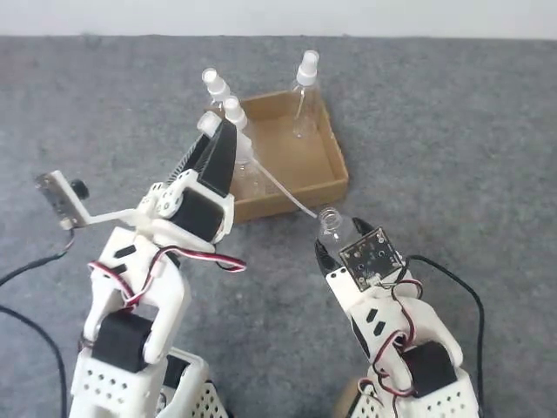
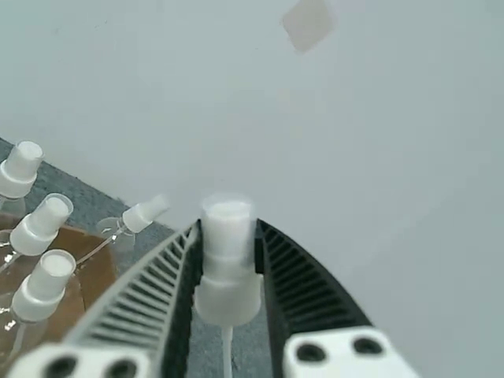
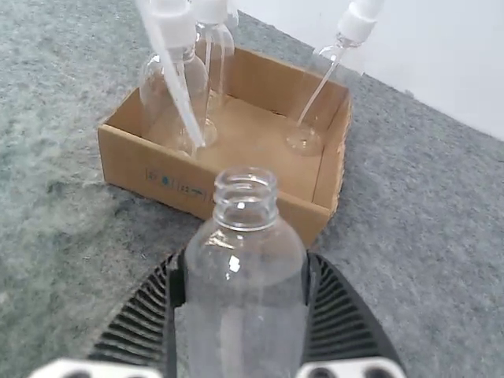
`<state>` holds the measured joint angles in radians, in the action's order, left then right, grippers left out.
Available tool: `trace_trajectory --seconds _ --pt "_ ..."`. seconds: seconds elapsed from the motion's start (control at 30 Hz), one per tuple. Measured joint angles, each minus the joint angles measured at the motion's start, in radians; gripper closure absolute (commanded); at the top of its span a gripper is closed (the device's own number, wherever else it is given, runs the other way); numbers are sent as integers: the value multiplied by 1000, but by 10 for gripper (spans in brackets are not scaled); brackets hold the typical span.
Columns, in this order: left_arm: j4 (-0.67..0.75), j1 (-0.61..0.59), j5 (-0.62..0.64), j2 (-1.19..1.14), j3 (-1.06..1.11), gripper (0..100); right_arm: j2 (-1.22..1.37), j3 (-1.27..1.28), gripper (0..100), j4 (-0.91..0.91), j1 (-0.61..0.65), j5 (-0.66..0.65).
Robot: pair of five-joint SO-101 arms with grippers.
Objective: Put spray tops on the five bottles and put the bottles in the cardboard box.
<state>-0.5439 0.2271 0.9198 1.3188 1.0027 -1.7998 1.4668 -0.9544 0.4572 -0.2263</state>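
My left gripper (image 1: 211, 131) (image 2: 228, 230) is shut on a white spray top (image 2: 228, 268), held above the near left side of the cardboard box (image 1: 336, 152). The top's long thin dip tube (image 1: 283, 190) slants down to the mouth of a clear, uncapped bottle (image 1: 331, 223) (image 3: 244, 260). My right gripper (image 1: 341, 240) (image 3: 244, 272) is shut on that bottle and holds it upright just in front of the box (image 3: 197, 183). Several clear bottles with spray tops (image 1: 305, 74) (image 3: 324, 87) (image 2: 43, 224) stand inside the box.
Grey carpet (image 1: 452, 131) covers the table all around the box. The left arm's camera bracket (image 1: 61, 198) sticks out to the left. Cables (image 1: 444, 270) trail beside both arm bases near the front edge.
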Motion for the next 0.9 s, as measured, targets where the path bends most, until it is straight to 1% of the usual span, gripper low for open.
trace_trajectory --seconds 0.3,0.43,0.63,0.77,0.9 --pt "9 0 3 0 0 990 0 0 978 2 0 -21" --pt "12 0 3 0 3 989 0 0 978 2 43 -21" --pt "110 0 0 0 107 989 0 0 978 2 51 -21" --pt "130 46 -41 0 141 989 0 0 978 2 49 -21" --pt "133 98 -55 0 164 989 0 0 978 2 49 -21"
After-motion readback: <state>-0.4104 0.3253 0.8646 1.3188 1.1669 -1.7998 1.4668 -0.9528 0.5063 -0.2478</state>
